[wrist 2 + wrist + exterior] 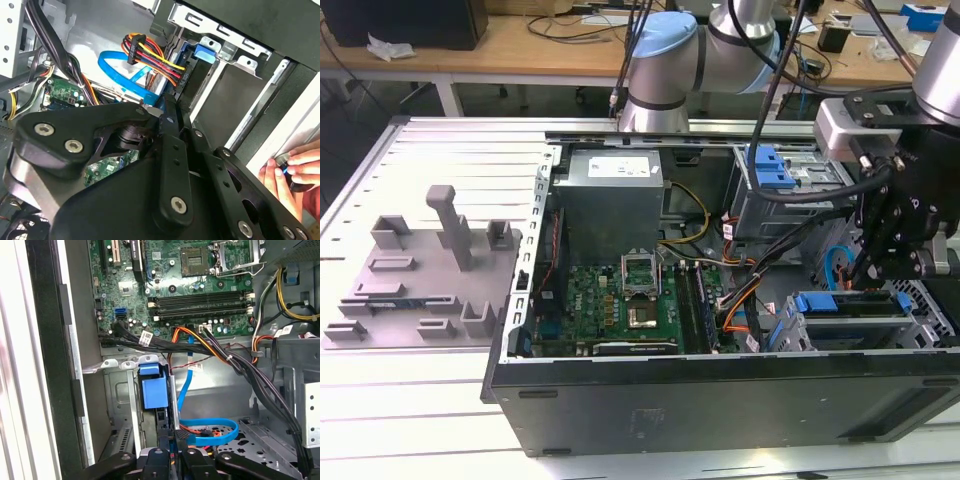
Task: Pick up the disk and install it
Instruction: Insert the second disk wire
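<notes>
One disk (850, 305) in its blue carrier sits edge-up in the drive bay at the open computer case's (720, 400) corner, largely installed by appearance, with the robot's hand (880, 262) low over it, fingers drawn together about the disk's edge.

A white slatted metal table (440, 150) carries the work. Directly on it, toward the exterior view's left, lies a grey moulded plastic tray (420, 285) with upright posts; beside it, toward the exterior view's right, an open black computer case (720, 395) lies on its side, its interior facing upward.
</notes>
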Robot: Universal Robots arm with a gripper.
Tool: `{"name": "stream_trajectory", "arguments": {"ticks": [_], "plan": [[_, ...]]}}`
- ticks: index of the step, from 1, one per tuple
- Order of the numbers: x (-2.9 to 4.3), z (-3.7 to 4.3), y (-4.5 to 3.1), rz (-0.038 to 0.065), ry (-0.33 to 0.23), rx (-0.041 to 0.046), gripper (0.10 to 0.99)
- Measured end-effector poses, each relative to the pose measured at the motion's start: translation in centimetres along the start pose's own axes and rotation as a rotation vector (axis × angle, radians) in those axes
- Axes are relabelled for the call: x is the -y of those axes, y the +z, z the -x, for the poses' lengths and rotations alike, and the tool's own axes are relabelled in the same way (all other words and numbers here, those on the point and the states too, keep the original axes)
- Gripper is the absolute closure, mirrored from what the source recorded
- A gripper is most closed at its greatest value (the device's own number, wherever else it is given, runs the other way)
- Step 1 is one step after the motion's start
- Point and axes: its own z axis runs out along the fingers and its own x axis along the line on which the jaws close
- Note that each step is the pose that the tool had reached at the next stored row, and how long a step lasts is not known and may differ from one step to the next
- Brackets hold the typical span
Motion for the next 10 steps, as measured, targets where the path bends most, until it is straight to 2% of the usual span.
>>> {"name": "stream_trajectory", "arguments": {"ticks": [10], "plan": [[-0.01, -0.12, 0.02, -0.001, 0.0, 0.0017, 0.925]]}}
